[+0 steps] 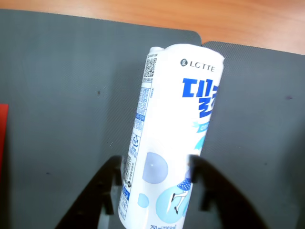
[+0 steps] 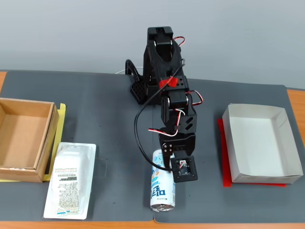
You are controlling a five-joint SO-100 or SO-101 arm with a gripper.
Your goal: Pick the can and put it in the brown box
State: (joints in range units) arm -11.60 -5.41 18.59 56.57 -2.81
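The black gripper (image 1: 155, 191) is above the lower part of the can (image 1: 169, 143), its two fingers (image 1: 107, 191) nearly closed over the white and blue body; they are not pressing on it. In the fixed view the can (image 2: 162, 188) is lying on the dark mat (image 2: 109, 124) near the front edge of the counter (image 2: 298, 102), one silver end pointing toward the camera, under the arm (image 2: 174, 119). The brown box (image 2: 24, 138) is sitting open at the far left edge, well apart from the can. A flat white labelled package (image 2: 71, 181) is lying between them. At right, the white paper box (image 2: 259, 143) is resting on a red sheet, with bare mat between it and the can.
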